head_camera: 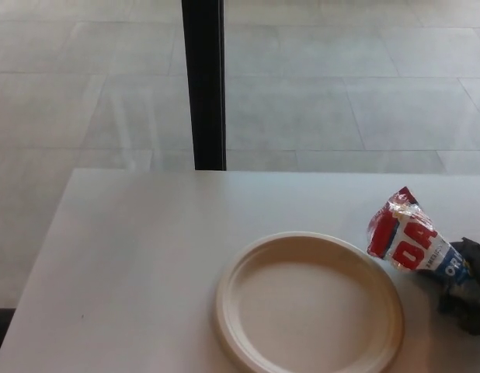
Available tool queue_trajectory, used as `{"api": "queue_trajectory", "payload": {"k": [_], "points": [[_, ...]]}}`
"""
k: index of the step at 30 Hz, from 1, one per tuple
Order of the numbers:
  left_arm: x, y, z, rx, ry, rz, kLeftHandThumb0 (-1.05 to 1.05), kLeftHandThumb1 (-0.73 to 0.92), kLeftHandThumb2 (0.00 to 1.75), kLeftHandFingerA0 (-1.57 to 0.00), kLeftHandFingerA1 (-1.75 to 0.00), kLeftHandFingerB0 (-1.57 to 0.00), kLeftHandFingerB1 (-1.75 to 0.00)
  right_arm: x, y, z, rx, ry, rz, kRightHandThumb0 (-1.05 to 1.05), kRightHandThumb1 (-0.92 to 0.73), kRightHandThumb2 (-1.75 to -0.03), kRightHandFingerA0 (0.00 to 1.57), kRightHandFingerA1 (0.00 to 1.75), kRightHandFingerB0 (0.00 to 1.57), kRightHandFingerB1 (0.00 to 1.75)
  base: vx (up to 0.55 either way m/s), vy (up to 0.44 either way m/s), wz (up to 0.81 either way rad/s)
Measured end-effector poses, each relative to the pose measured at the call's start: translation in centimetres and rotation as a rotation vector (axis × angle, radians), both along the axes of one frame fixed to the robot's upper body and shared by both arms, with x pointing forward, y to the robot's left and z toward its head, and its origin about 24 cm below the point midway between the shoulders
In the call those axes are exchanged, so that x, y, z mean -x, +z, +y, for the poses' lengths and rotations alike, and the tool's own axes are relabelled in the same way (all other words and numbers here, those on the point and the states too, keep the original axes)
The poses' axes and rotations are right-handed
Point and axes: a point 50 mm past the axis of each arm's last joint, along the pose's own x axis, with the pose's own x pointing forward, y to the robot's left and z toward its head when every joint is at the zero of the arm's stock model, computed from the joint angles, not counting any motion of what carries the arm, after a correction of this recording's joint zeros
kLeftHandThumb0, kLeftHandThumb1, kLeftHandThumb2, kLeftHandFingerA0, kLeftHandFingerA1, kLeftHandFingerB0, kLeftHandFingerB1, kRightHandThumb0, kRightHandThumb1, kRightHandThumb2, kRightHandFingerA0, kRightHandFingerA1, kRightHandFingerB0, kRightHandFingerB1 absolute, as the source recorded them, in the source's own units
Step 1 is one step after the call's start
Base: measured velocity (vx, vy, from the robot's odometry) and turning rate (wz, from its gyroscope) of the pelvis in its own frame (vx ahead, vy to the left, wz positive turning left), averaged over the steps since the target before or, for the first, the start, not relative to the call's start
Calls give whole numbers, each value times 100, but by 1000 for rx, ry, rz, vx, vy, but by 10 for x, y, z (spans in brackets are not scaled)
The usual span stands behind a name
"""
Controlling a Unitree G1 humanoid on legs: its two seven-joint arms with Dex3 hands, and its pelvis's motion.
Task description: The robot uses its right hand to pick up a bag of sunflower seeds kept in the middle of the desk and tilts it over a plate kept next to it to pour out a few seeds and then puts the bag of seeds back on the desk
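White worktop (139,256) lies bare left of the plate (308,303); right robot hand (471,291), cut off at the frame edge, grips the seed bag (415,242).

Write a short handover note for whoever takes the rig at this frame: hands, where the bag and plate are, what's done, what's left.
Right hand: at the picture's right edge, shut on the lower end of the seed bag.
Left hand: not in view.
Seed bag: tilted, top end pointing up and left toward the plate, just off its right rim. Whether it touches the desk I cannot tell.
Plate: flat on the desk, centre right; no seeds visible in it.
Done: bag gripped.
Left: whether a pour was tried is not shown; check, then set the bag on the desk and release.
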Motion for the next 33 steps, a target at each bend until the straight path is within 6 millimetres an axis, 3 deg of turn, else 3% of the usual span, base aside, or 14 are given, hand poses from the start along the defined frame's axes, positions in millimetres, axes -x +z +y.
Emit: {"api": "queue_trajectory", "payload": {"k": [1,2,6,9,10,12,16,20,21,22,23,26,27,33], "points": [[0,0,0,0,4,-4,-79,63,110,-22,-59,-44,-57,0,0,-1,5,2,6,-19,-73,-85,85,114,59,56,0,0,0],[0,0,0,-1,6,-6,-84,84,66,-32,-60,-45,-42,-1,1,-1,9,4,10,-21,-75,-84,89,129,64,57,0,0,0],[0,0,0,-1,4,-2,-91,68,84,-29,-61,-44,-47,-4,3,-4,62,19,32,-21,-63,-102,92,160,87,87,0,0,0],[0,0,0,-1,4,-2,-88,82,65,-29,-61,-46,-43,-4,3,-7,109,36,49,-22,-58,-116,90,166,90,114,0,0,0],[1,0,0,-1,5,-2,-86,83,65,-28,-65,-45,-45,-3,4,-7,119,41,53,-30,-73,-82,77,168,62,136,0,0,0],[1,0,0,-2,3,-3,-85,83,65,-29,-60,-44,-44,-2,2,-8,137,46,59,-30,-77,-79,68,171,54,144,0,0,0],[1,1,1,-5,2,-7,-86,84,65,-27,-64,-42,-45,3,-2,-12,118,19,29,-33,-80,-69,72,162,65,127,0,0,0],[3,1,1,-7,-3,-7,-89,69,85,-24,-58,-37,-48,11,-7,-15,80,-12,-37,-19,-63,-105,82,175,69,168,0,0,0],[3,1,1,-7,-5,-5,-82,86,66,-26,-54,-42,-40,11,-6,-15,69,-16,-58,-23,-67,-102,83,175,68,166,0,0,0],[3,1,0,-7,-11,-1,-88,69,82,-26,-58,-40,-48,12,-7,-15,59,-18,-80,-24,-68,-103,85,175,69,165,0,0,0],[4,0,0,-6,-13,1,-83,83,65,-28,-55,-43,-41,14,-8,-14,53,-16,-99,-22,-68,-101,84,175,68,163,0,0,0],[4,0,0,-6,-14,2,-90,69,83,-26,-55,-41,-45,16,-8,-12,36,-9,-152,-23,-69,-101,82,175,64,164,0,0,0],[4,0,0,-6,-16,4,-82,84,66,-27,-50,-44,-38,17,-8,-11,31,-6,-162,-27,-75,-98,83,175,57,171,0,0,0],[5,0,0,-7,-19,9,-82,84,66,-26,-52,-40,-39,18,-6,-6,7,23,-208,-16,-66,-103,84,175,67,163,0,0,0]]}}
